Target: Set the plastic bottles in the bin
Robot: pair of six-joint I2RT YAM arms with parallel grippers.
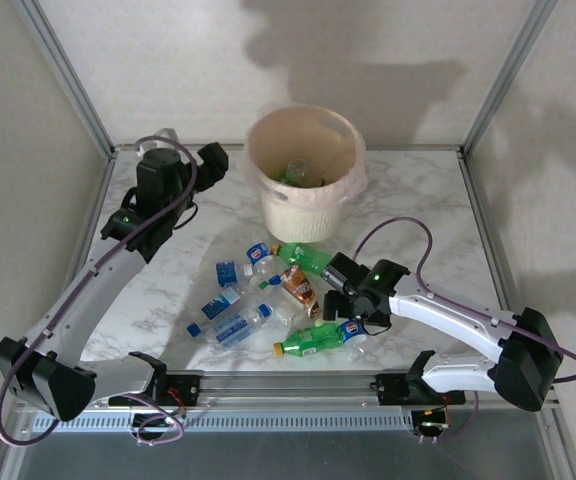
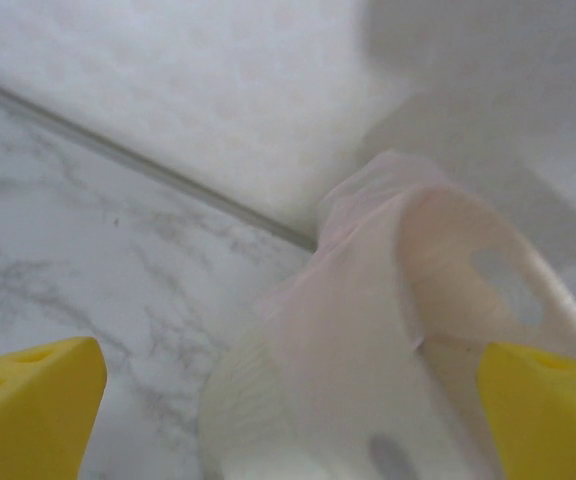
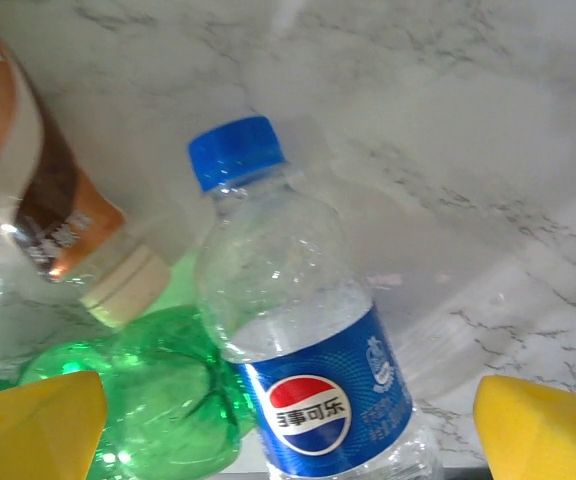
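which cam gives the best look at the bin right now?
Top external: the whole bin from above, with its full rim, liner and a green bottle inside. Left wrist has it close and tilted: side wall, liner edge and two handle holes, the rest cropped.

In the right wrist view, a clear bottle (image 3: 298,300) carries a blue label (image 3: 363,385) with the round red, white and blue Pepsi emblem. Across the emblem's lower part, dark Chinese characters read 事可乐; anything before them curves out of sight round the bottle's left side. A small pale mark right of the emblem is too small to read. To the left, the brown-orange bottle (image 3: 28,190) bears pale characters on its dark band, blurred beyond reading. In the top view, the blue-labelled bottles (image 1: 233,327) near the table's middle show white print too small to make out.
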